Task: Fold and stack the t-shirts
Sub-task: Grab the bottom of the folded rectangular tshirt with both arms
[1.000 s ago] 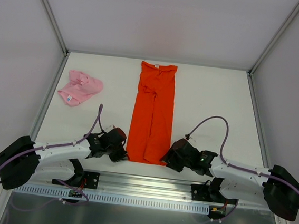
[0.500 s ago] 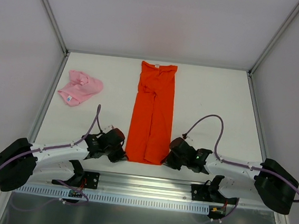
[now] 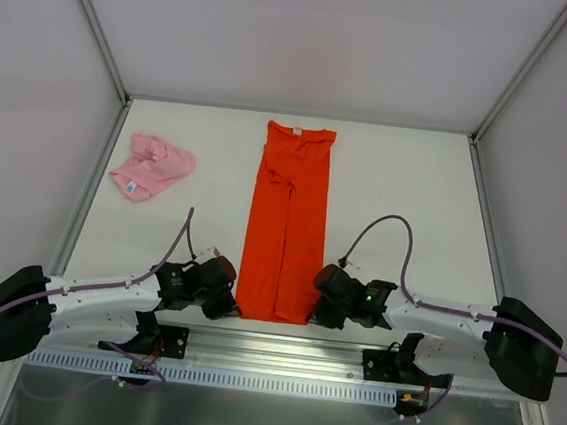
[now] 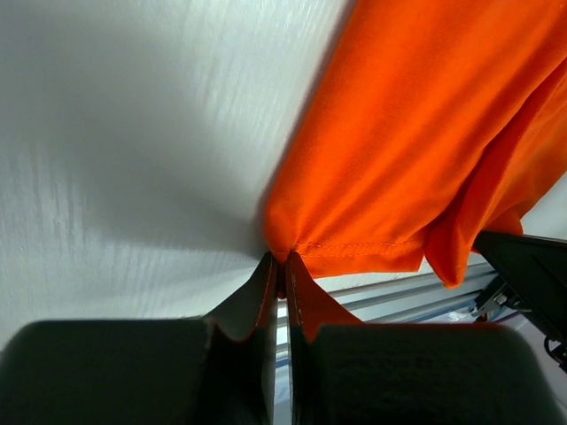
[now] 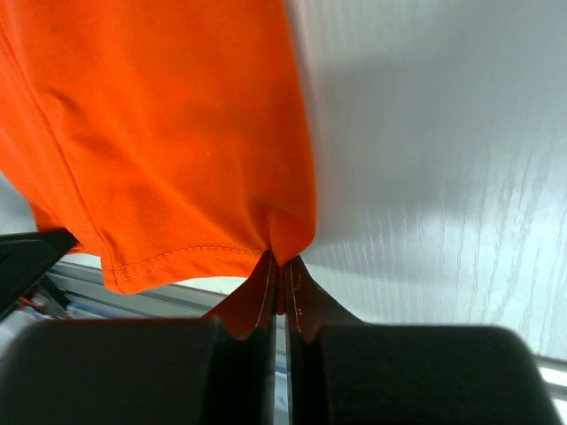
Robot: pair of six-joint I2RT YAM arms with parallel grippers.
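Observation:
The orange-red t-shirt [image 3: 287, 223] lies as a long narrow strip down the middle of the white table, collar at the far end. My left gripper [image 3: 229, 306] is shut on its near left hem corner [image 4: 283, 243], and my right gripper [image 3: 314, 314] is shut on the near right hem corner [image 5: 288, 235]. Both corners are pinched between the fingertips, and the near hem hangs slightly lifted in the wrist views. The pale pink t-shirt [image 3: 150, 167] sits crumpled at the far left of the table.
A metal rail [image 3: 280, 348] runs along the near table edge just below both grippers. Grey frame posts [image 3: 84, 198] and walls border the table on the left, right and back. Bare white table [image 3: 407, 184] lies to the right of the orange shirt.
My right gripper has closed on the shirt's near right corner. Both grippers have drawn the near hem toward the table's front edge, and the far collar end has slid slightly nearer.

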